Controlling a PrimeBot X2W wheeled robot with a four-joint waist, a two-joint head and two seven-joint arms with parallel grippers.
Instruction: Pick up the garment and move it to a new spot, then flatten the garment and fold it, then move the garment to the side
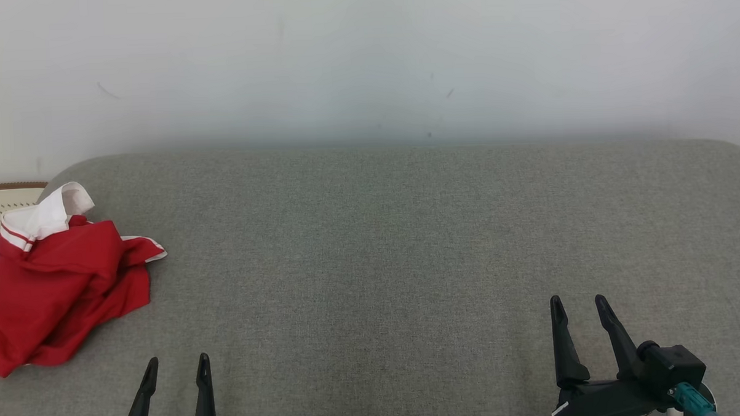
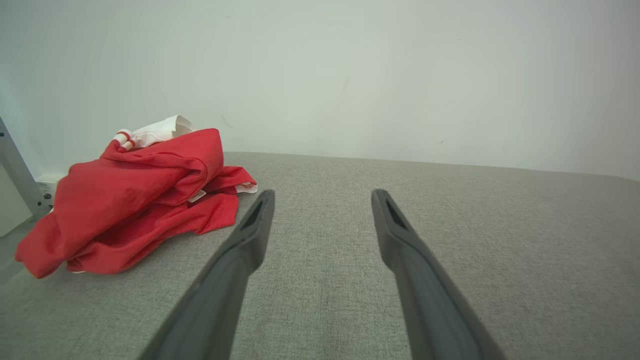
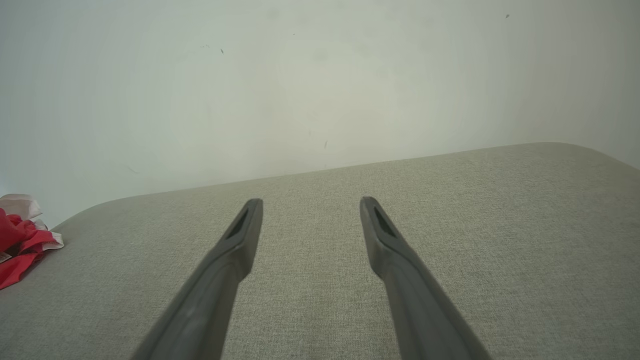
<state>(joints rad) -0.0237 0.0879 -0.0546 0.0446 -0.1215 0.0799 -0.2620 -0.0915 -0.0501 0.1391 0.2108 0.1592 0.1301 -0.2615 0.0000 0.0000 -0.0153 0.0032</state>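
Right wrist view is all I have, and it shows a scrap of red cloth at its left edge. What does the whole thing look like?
Observer: It is a crumpled red garment with a white collar, heaped at the left end of the grey cushion.
Operator: Is the left gripper on it?
Observer: No. The left gripper is open, nearer the robot and to the heap's right, and is not touching it.
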